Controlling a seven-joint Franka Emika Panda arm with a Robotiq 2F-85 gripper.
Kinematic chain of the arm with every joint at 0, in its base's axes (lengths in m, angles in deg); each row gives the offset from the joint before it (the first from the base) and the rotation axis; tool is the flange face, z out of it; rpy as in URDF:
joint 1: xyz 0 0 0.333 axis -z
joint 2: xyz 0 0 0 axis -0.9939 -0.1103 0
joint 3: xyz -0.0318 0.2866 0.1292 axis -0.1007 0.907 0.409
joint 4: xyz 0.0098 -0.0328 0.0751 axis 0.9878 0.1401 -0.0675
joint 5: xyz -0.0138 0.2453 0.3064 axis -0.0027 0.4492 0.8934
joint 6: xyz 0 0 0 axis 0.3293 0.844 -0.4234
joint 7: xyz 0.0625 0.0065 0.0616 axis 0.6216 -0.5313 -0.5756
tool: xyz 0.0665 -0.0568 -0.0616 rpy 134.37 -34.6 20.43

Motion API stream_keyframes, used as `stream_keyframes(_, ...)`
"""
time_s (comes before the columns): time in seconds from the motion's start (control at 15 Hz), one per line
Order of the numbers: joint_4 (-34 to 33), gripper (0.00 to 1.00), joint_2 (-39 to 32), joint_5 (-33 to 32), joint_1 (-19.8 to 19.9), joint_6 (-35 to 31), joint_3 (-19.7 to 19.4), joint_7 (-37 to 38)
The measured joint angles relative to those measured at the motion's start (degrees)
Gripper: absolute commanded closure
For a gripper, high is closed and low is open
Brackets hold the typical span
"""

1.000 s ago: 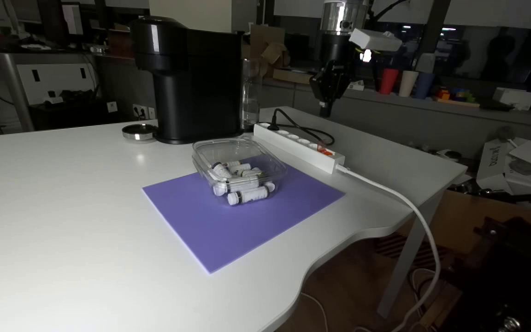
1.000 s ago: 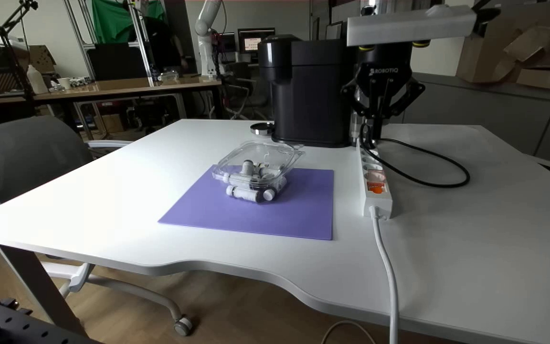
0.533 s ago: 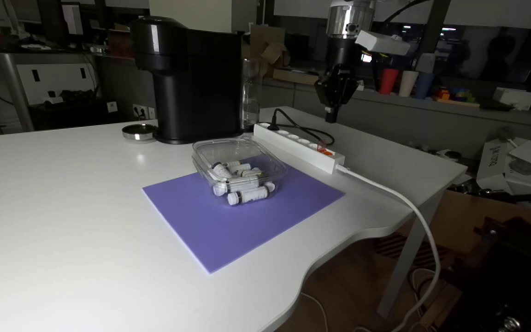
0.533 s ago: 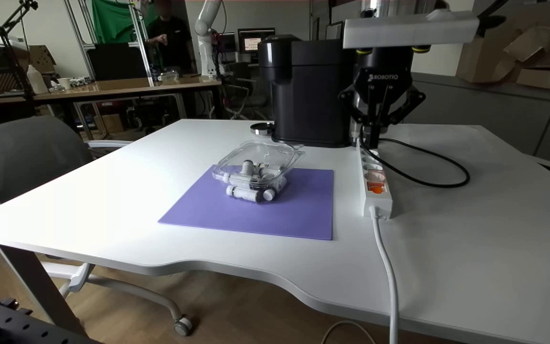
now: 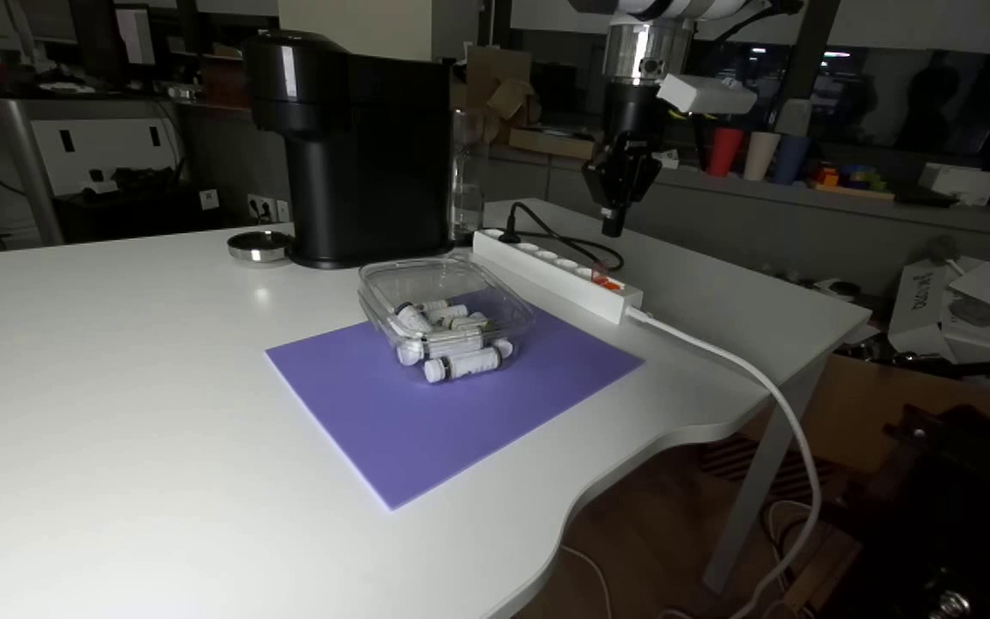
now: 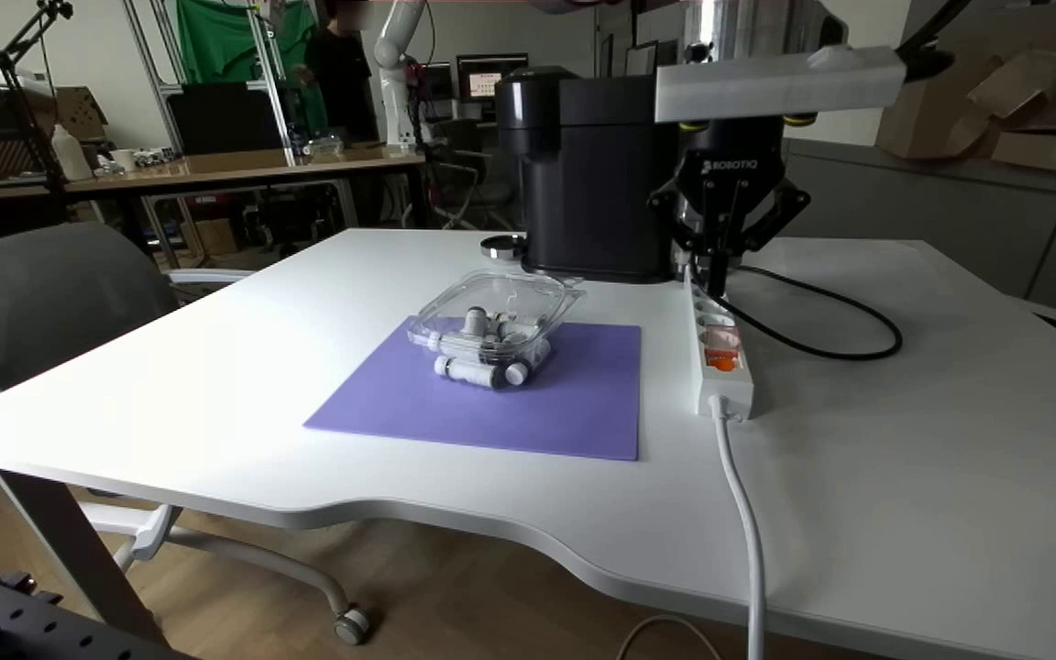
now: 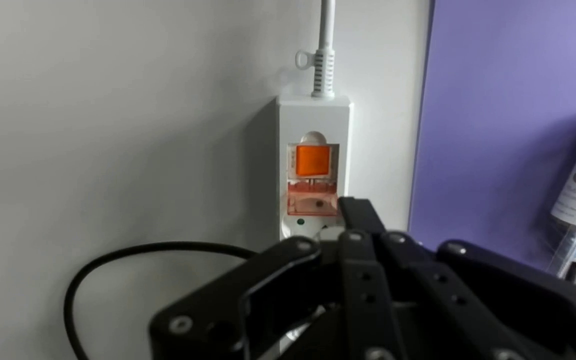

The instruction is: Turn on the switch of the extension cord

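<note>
The extension cord is a long white power strip lying on the table. It shows in both exterior views and the wrist view. Its orange switch is near the end where the thick white cable leaves; it also shows in the exterior views. A clear reddish flap stands open beside the switch, over the neighbouring socket. My gripper points down above the strip, fingers together and empty. In the wrist view its fingertips appear beside the flap and cover the sockets beyond.
A black plug and looping black cable come from the strip's far end. A purple mat beside the strip bears a clear plastic box with several vials. A tall black machine and a round metal dish stand behind.
My gripper has come down above the strip and shifted slightly towards its switch end, staying shut. The strip, box and mat have not moved. A person moved in the background.
</note>
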Motion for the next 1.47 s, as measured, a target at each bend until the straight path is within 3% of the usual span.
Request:
stream_keyframes(0.4,1.1,1.0,-2.8,-1.2,0.2,-4.3,0.3,-0.1)
stream_keyframes(1.47,-0.3,1.0,-6.6,-3.8,2.2,-6.7,1.1,-1.2)
